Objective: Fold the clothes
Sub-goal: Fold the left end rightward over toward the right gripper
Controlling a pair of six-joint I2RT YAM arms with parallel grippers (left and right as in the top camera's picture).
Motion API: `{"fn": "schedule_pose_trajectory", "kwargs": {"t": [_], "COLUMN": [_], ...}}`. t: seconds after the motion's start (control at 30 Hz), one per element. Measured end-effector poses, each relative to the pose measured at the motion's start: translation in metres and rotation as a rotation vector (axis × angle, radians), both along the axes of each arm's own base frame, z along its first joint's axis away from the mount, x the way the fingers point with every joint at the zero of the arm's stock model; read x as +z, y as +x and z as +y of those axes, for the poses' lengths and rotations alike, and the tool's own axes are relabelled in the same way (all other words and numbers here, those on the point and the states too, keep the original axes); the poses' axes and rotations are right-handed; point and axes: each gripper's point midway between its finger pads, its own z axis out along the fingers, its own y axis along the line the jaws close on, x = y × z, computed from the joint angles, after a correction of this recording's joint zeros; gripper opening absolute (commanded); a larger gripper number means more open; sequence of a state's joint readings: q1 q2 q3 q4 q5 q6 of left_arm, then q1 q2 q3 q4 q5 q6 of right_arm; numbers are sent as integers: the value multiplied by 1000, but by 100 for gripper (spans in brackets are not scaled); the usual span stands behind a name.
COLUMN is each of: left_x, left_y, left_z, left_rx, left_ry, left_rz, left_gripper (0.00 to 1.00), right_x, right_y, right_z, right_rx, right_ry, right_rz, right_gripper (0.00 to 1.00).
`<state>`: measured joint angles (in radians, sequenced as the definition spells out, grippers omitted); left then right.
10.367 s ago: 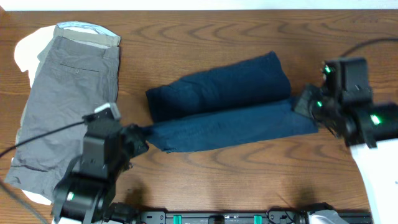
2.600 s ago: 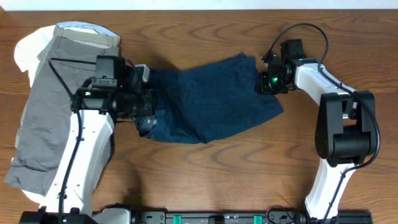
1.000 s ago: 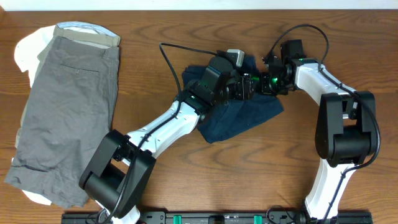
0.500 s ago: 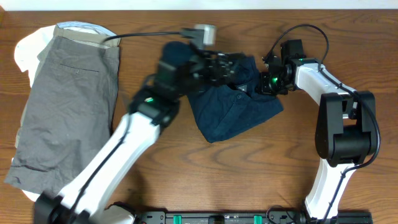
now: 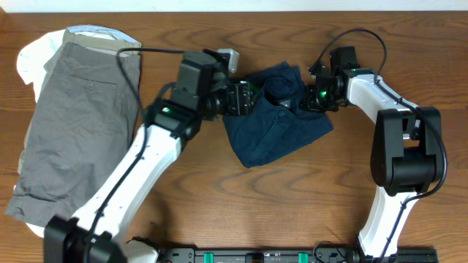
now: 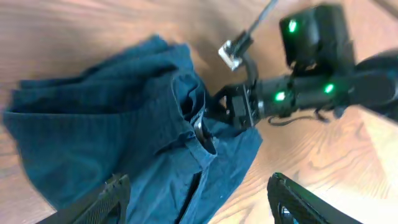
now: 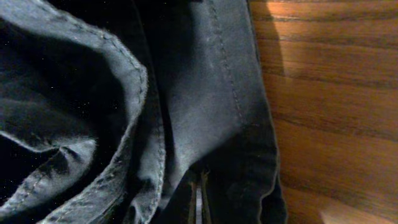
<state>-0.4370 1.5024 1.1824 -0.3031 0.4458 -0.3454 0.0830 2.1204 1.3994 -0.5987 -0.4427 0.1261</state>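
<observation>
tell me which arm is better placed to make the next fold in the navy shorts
Left, probably. The left tool is open and empty above the shorts, free to grab. The right tool sits tight against the far edge, likely anchoring it.

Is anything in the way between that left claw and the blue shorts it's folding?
Nothing visible. The left gripper hangs open high above the navy shorts. The right gripper grips their opposite edge, and the grey shorts lie well off to the side.
</observation>
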Motion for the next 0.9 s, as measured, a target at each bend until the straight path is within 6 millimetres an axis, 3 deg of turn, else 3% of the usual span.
{"fn": "schedule_pose_trajectory", "kwargs": {"t": [0.27,0.53,0.73,0.9], "left_x": [-48,-85,-80,-84], "left_y": [5,17,34,36], "left_z": [-26,-27,-31,-39], "left_rx": [-44,-15,9,5], "left_ry": [77,152,143,149], "left_rz": [34,65,11,6], "left_gripper": [76,79,77,61], "right_x": [0,1,1,1], "right_y": [-1,-1,-1,-1], "right_z": [1,2,2,2], "right_rx": [2,3,3,3], "right_ry": [7,11,13,13], "right_rz": [4,4,5,5], "right_gripper": [7,9,10,10]}}
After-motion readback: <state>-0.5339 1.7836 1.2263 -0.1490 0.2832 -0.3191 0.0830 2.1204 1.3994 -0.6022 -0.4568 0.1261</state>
